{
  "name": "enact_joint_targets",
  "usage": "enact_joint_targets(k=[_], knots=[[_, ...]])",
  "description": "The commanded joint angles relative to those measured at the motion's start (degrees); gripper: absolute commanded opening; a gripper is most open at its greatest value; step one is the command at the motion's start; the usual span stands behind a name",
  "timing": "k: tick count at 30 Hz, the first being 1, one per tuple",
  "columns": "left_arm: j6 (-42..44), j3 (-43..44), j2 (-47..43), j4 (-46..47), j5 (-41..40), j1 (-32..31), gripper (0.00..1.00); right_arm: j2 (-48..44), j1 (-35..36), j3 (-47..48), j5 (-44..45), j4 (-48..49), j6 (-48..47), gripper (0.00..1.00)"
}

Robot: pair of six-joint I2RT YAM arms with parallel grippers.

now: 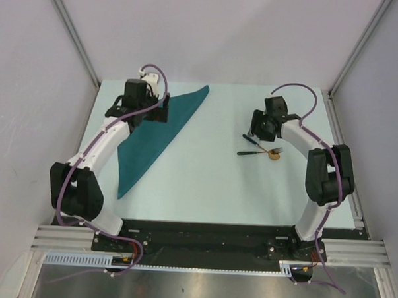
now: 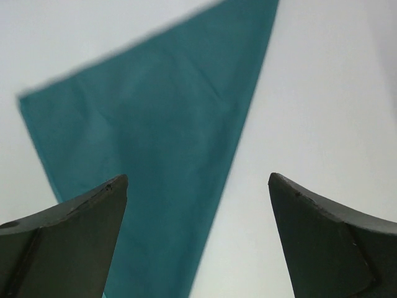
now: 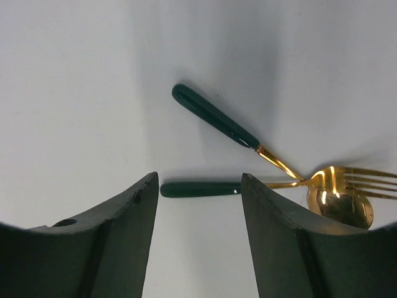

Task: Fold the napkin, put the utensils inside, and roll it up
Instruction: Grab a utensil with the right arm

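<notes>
Teal napkin (image 1: 150, 137) under left arm (image 1: 103, 141), jaws apart

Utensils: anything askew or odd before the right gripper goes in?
The utensils lie crossed at their gold necks, heads overlapping and handles splayed apart, so one pinch could disturb both. No damage visible.

The napkin (image 1: 153, 137) lies left, the utensils (image 1: 257, 151) well right.
</notes>
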Motion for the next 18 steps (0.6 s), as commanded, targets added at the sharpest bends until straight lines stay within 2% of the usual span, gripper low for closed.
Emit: enact_joint_targets(k=[1,8,18], knots=[[-2.5,-1.5,-1.1,-1.9,4.0,-1.9,1.0,2.9,1.3,4.9,6.6,-7.2,-0.9,0.59],[-4.5,-1.9,-3.3,-1.2,11.8,-3.9,1.0,0.0,1.3,-4.0,4.9,-1.2,16.6,0.6],[-4.2,-0.7,-5.2,-2.6,11.7,-5.2,1.0,-1.2,0.7,-8.9,4.9,3.5,27.2,0.58]])
